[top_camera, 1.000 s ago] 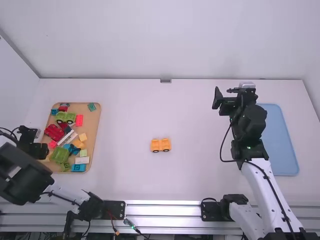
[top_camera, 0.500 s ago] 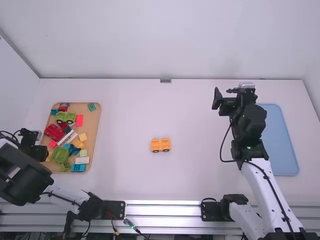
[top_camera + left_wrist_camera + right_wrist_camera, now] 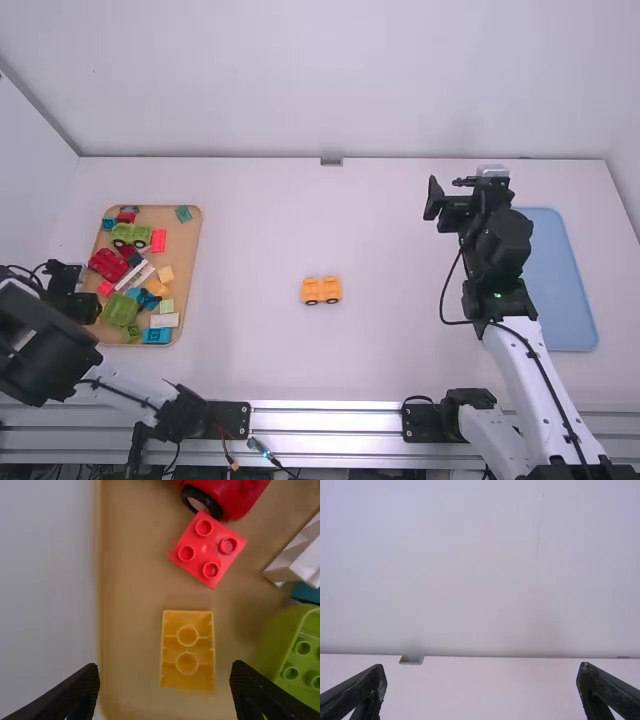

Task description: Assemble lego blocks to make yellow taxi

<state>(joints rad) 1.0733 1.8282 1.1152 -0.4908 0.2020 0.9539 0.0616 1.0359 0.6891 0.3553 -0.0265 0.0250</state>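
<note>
Slightly shifted at the tan rectangular tray (image 3: 186,245) is the left end effector (image 3: 82,304), spread open above a yellow plastic block (image 3: 187,650). The right end effector (image 3: 447,190) is also parted. Mid-tabletop (image 3: 380,350), a yellow-orange wheeled plastic piece (image 3: 321,291) is placed.

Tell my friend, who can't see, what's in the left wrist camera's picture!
A yellow block lies on a tan tray, with the left gripper open above it. Nearby are a pinkish-red block with four studs, a red piece with a black-tyred wheel, a white piece and a green piece.
</note>
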